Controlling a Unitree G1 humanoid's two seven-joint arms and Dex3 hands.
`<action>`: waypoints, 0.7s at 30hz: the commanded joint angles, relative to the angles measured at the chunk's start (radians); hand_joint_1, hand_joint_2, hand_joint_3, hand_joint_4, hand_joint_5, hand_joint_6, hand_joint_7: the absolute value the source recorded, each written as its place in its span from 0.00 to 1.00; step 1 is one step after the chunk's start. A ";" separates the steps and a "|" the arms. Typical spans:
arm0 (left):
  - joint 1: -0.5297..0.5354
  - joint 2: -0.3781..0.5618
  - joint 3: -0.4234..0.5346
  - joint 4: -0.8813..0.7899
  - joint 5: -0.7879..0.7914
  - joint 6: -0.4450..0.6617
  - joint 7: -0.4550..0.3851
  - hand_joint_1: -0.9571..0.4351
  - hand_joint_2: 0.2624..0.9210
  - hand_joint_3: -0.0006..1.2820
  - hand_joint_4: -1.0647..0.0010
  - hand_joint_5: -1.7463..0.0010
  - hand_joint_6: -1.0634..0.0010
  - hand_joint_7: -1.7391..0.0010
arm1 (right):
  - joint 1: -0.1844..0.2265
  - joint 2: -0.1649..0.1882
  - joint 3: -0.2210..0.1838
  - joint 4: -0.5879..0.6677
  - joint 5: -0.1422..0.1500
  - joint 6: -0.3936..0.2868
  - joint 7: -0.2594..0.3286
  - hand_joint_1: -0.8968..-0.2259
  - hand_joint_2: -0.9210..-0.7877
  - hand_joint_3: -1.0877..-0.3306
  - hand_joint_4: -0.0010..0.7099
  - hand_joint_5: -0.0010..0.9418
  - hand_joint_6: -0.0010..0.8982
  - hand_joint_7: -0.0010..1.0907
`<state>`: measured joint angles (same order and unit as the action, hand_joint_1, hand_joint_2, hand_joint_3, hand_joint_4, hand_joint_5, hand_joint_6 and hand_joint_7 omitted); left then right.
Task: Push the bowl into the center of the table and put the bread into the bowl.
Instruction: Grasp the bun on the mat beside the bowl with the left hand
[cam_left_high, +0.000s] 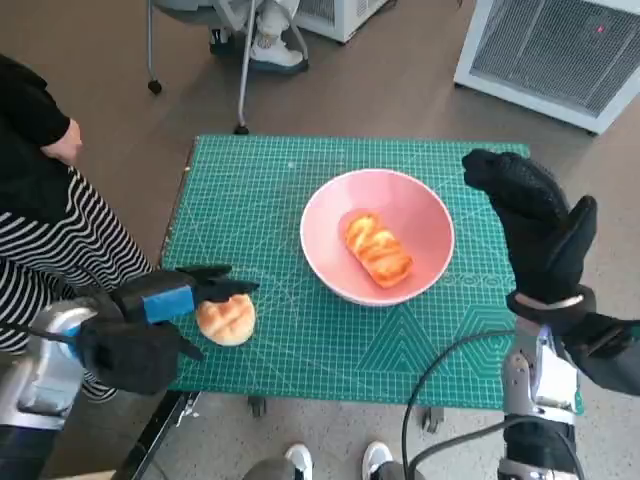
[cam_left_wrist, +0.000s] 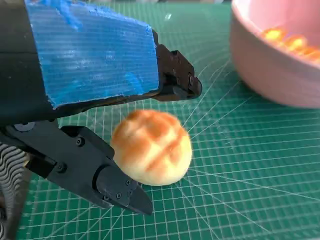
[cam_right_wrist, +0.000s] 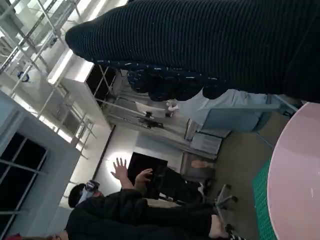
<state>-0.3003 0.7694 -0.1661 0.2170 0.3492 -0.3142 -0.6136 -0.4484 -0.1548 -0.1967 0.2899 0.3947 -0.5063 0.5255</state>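
Note:
A pink bowl (cam_left_high: 377, 237) stands near the middle of the green cutting mat (cam_left_high: 260, 200), with a golden twisted bread (cam_left_high: 378, 250) lying inside it. A round browned bun (cam_left_high: 226, 320) sits on the mat near the front left edge. My left hand (cam_left_high: 165, 300) reaches around the bun (cam_left_wrist: 152, 146): one black finger (cam_left_wrist: 175, 82) stretches over it with a gap, and another (cam_left_wrist: 115, 185) stands just short of its side. My right hand (cam_left_high: 535, 225) is raised just right of the bowl, fingers spread and holding nothing. The bowl's rim (cam_right_wrist: 295, 175) shows in the right wrist view.
A person in a black sleeve (cam_left_high: 50, 250) sits close to the table's left side. A white appliance (cam_left_high: 560, 50) stands on the floor at the far right, and a chair base (cam_left_high: 250, 40) beyond the table. Feet (cam_left_high: 330, 460) show at the front edge.

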 joint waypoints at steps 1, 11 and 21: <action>-0.034 -0.024 -0.029 0.057 0.043 -0.035 0.048 0.66 0.70 0.00 0.70 0.98 0.60 0.98 | 0.018 -0.004 0.001 0.002 -0.003 0.015 -0.003 0.19 0.00 0.33 0.15 0.00 0.05 0.43; -0.068 -0.046 -0.085 0.150 0.126 -0.071 0.121 0.68 0.72 0.01 0.55 0.98 0.49 0.98 | 0.023 -0.003 0.000 -0.005 -0.003 0.013 -0.001 0.20 0.00 0.32 0.15 0.00 0.05 0.43; -0.088 -0.042 -0.112 0.192 0.176 -0.116 0.198 0.69 0.80 0.05 0.24 0.96 0.23 0.95 | 0.025 -0.004 -0.004 -0.003 -0.003 0.007 0.000 0.21 0.00 0.30 0.14 0.00 0.05 0.43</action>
<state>-0.3906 0.7326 -0.2612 0.3882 0.5029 -0.4209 -0.4241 -0.4474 -0.1546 -0.1966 0.2835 0.3922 -0.5035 0.5254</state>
